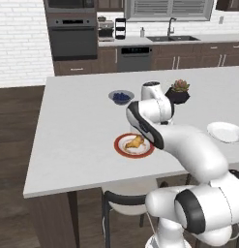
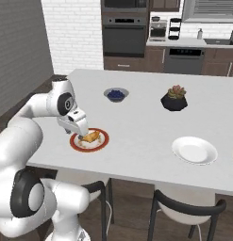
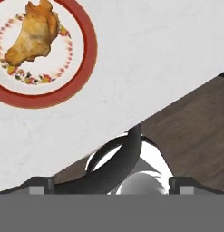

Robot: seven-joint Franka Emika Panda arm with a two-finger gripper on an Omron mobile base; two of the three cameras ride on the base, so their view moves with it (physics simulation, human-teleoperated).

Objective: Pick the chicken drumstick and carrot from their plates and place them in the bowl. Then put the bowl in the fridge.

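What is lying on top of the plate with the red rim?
The chicken drumstick lies on the red-rimmed plate, alone, toward one side of its centre. The flower pattern inside the rim shows around it. The plate surface under the drumstick is covered.

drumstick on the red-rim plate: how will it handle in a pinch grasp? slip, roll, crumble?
The chicken drumstick looks lumpy and irregular, so flat pads may seat unevenly and it could twist. It tapers toward one end; gripping the thick part seems safer. Lying flat on the red-rimmed plate, it probably won't roll, though the plate might slide if pushed.
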